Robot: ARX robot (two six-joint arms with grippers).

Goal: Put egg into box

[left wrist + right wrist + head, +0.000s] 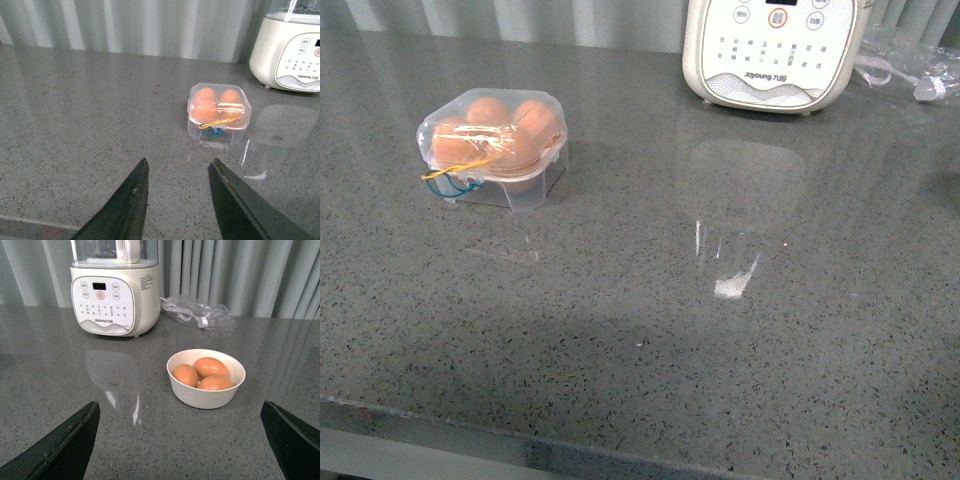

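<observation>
With its lid down, the box would have blocked any egg carried by the wide-spread, empty right end effector.

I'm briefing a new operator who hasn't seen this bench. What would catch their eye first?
Probably the box, a clear case with its lid shut over orange-brown eggs, sitting on the left of the grey counter. Next, the white appliance at the back edge. The right wrist view adds a white bowl holding three more eggs, framed by the right gripper with its jaws wide apart.
</observation>
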